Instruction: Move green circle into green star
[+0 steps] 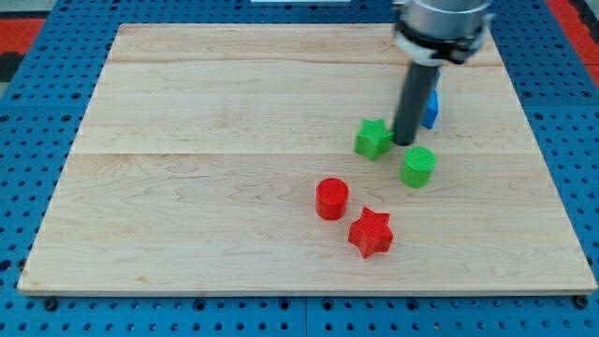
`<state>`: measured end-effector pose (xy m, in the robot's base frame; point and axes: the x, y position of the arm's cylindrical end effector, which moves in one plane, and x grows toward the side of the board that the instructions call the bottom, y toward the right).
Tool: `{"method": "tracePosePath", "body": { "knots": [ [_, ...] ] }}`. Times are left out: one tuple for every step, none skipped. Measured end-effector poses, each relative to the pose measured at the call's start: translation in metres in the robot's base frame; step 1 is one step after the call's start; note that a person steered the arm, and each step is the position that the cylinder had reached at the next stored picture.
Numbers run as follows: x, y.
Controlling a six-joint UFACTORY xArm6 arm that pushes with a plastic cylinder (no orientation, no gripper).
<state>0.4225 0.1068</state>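
Observation:
The green circle (418, 167) sits on the wooden board right of centre. The green star (372, 139) lies a short way to its upper left, with a small gap between them. My tip (404, 142) stands just right of the green star and just above the green circle's left edge, close to both. Whether it touches either block cannot be told.
A blue block (431, 105) lies behind the rod, partly hidden by it. A red circle (331, 198) and a red star (371, 232) sit below the green blocks. The wooden board (206, 168) rests on a blue pegboard.

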Motion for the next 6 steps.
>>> {"method": "tracePosePath", "body": {
  "knots": [
    [-0.008,-0.026],
    [-0.012,0.003],
    [-0.006,0.086],
    [0.03,0.116],
    [0.061,0.101],
    [0.065,0.039]
  ]
}}
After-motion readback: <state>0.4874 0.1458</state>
